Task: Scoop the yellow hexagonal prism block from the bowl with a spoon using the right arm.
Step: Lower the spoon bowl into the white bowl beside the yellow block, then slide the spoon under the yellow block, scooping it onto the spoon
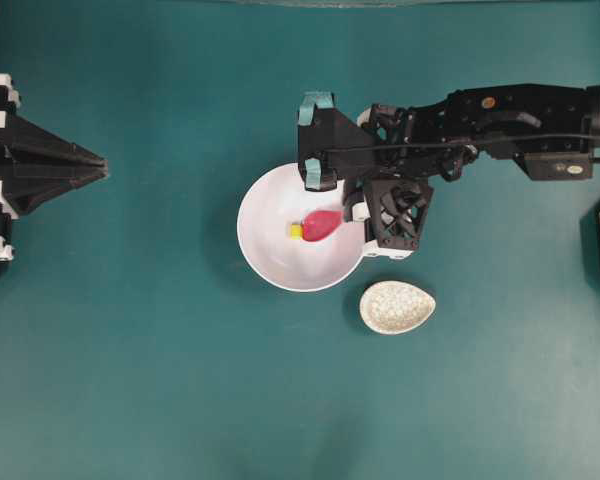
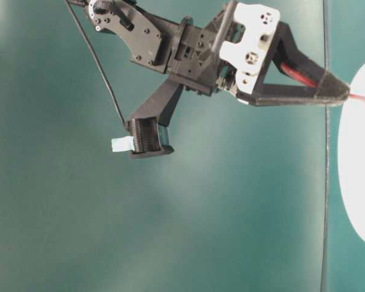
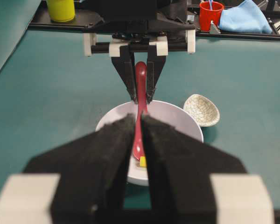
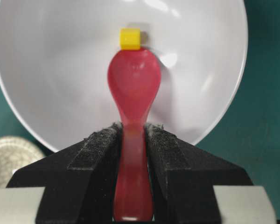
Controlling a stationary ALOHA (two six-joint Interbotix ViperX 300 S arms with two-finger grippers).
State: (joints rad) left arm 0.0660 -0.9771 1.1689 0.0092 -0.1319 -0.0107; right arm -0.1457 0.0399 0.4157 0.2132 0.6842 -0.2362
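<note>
The white bowl [image 1: 270, 260] sits mid-table. On its floor lies the yellow hexagonal prism block [image 1: 296, 231], just at the tip of the pink-red spoon [image 1: 322, 224]. My right gripper [image 1: 344, 216], on the right arm [image 1: 500, 120], is shut on the spoon's handle at the bowl's right rim. From the right wrist, the gripper [image 4: 133, 128] clamps the handle; the scoop [image 4: 133, 84] is empty and the block [image 4: 129, 38] touches its far lip. My left gripper [image 1: 104, 165] rests at the far left, shut and empty; its fingers [image 3: 112, 140] point toward the bowl [image 3: 177, 114] from well left of it.
A small speckled egg-shaped spoon rest [image 1: 397, 307] lies just right of and below the bowl. Beyond the table's far edge in the left wrist view stand a yellow cup [image 3: 60, 9], a red cup [image 3: 210, 14] and a blue cloth [image 3: 245, 18].
</note>
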